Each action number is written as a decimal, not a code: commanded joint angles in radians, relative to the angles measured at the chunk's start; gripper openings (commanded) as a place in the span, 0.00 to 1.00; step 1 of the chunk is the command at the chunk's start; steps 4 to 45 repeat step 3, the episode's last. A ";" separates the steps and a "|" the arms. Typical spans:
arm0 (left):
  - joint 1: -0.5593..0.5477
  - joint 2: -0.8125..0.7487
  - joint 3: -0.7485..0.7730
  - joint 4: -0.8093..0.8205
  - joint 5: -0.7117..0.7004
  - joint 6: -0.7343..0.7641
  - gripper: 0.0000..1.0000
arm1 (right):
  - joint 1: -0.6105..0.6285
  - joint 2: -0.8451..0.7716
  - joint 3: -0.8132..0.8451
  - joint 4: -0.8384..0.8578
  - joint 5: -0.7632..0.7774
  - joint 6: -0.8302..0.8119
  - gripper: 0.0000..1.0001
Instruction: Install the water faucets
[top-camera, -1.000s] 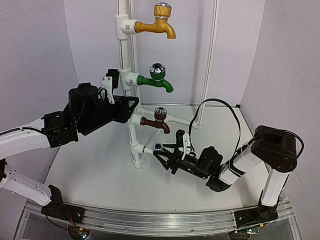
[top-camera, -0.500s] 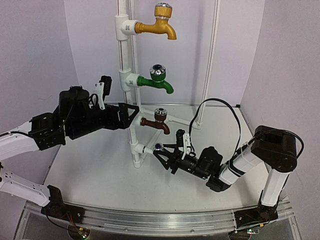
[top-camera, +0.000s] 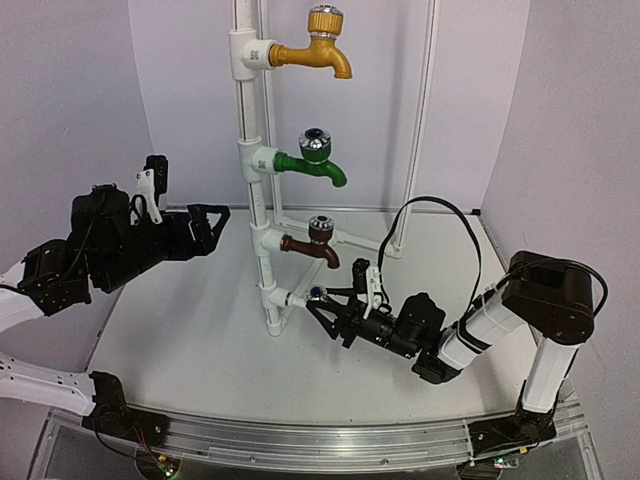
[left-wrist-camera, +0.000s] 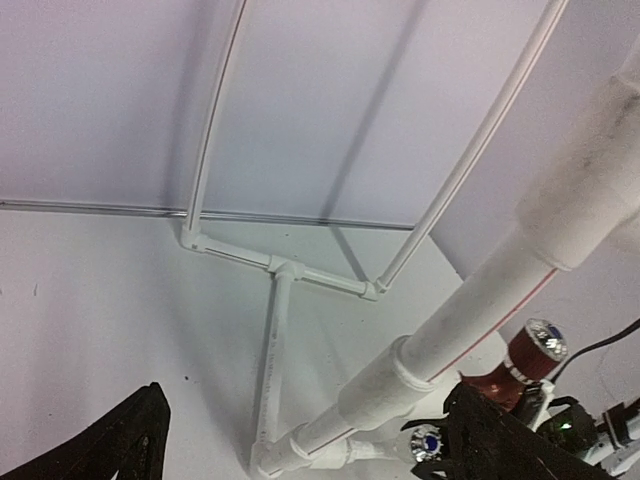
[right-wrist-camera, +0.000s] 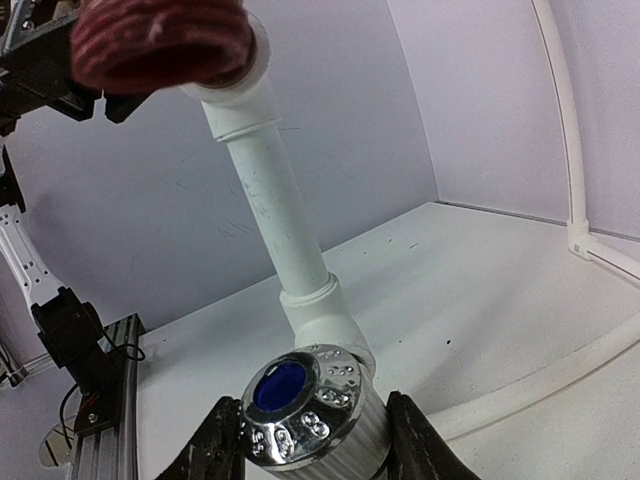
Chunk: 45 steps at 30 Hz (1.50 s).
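Left hand (top-camera: 217, 221) backed off the pipe (top-camera: 262, 200); right hand (top-camera: 320, 312) grips white faucet (right-wrist-camera: 303, 402).

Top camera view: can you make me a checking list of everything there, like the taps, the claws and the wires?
Surface: white table, with an upright white pipe standing on it.
Job's things: yellow faucet, green faucet and brown faucet are on the pipe, top to bottom. The white faucet is at the lowest fitting.
Clutter: nothing seen.
Grippers: left claw is open, holds nothing and is apart from the pipe. Right claw is shut on the white faucet's knob.
Cables: a black cable loops above the right arm.
Surroundings: pale walls and a thin white tube frame at the back.
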 joint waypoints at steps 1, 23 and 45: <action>-0.002 0.023 -0.024 -0.053 -0.160 -0.030 1.00 | -0.279 -0.902 0.014 -1.390 0.511 0.218 0.98; 0.003 0.021 -0.043 -0.053 -0.197 -0.051 1.00 | -0.279 -0.932 -0.015 -1.361 0.521 0.235 0.98; 0.003 0.021 -0.043 -0.053 -0.197 -0.051 1.00 | -0.279 -0.932 -0.015 -1.361 0.521 0.235 0.98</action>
